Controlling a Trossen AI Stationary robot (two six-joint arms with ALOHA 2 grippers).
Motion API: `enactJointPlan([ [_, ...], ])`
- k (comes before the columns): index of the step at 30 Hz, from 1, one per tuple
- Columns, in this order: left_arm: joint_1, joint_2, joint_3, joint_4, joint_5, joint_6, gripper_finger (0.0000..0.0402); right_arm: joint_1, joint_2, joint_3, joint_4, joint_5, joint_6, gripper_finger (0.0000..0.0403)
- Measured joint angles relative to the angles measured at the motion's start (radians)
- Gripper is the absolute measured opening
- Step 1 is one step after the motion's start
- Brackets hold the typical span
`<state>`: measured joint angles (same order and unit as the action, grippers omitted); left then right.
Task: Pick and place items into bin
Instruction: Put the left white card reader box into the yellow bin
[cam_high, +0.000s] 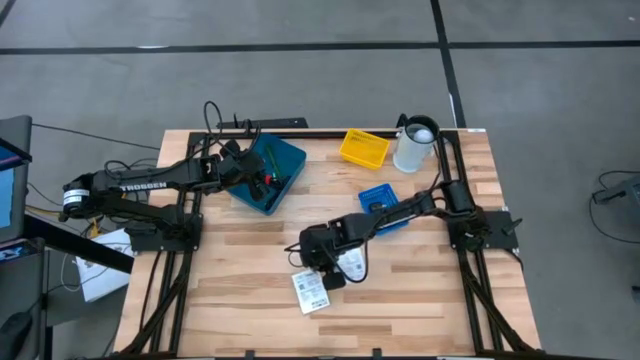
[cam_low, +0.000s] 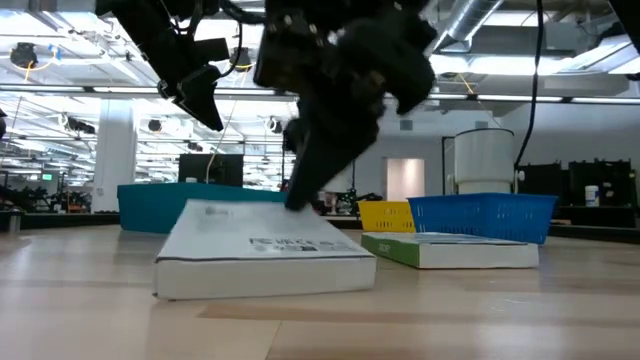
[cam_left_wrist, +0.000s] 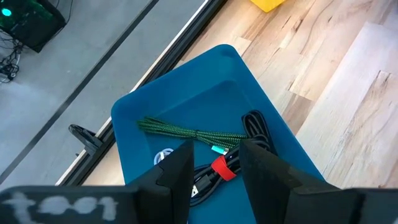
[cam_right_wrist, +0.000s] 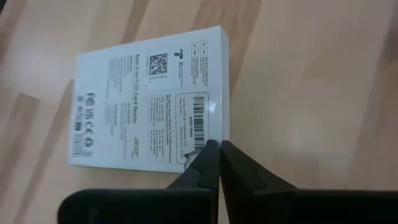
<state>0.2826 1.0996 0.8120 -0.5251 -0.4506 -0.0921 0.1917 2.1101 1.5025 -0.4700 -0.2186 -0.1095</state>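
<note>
A: Starting on the left: what is the left arm doing?

B: The left gripper (cam_high: 250, 172) hangs over the teal bin (cam_high: 285, 158) at the table's back-left, wrist pitched down, fingers (cam_left_wrist: 177, 171) parted with nothing between them. In the bin already lie a green braided cord (cam_left_wrist: 186, 132), a coiled black cable (cam_left_wrist: 256, 124) and a small red piece (cam_left_wrist: 222, 168).

A: And toward the middle?

B: The right arm reaches from the right edge across to the front-centre, elbow bent, and its right gripper (cam_right_wrist: 217, 163) is pressed shut, the tips together at the edge of the white printed box (cam_right_wrist: 149, 102), which is tilted up off the wood on that side. I can't see the box between the fingers; but they seem to pinch its rim and hold that edge up.

A: How would that box handle?

B: My guess is light, stiff cardboard with a smooth, slick face. Flat on the table it would offer no edge to pinch from above, so it would likely need tipping or sliding before the jaws can span its thin sides. A pinch across the short width looks safest; a corner grip may let it swing.

A: Further right?

B: A second flat box (cam_low: 450, 250) with a green edge lies just beside the first, then a blue basket (cam_high: 378, 197), a yellow basket (cam_high: 364, 147) and a white jug (cam_high: 415, 145) at the back.
</note>
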Motion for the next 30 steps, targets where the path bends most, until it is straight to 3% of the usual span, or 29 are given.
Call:
enactJointPlan([
  [14,0.000,0.000,0.000,0.000,0.000,0.000,0.0119,0.024,-0.003,0.312,-0.450,0.175,-0.031,0.0001],
  [30,0.000,0.000,0.000,0.000,0.000,0.000,0.0119,0.070,-0.005,0.578,-0.779,0.390,0.012,0.0001],
])
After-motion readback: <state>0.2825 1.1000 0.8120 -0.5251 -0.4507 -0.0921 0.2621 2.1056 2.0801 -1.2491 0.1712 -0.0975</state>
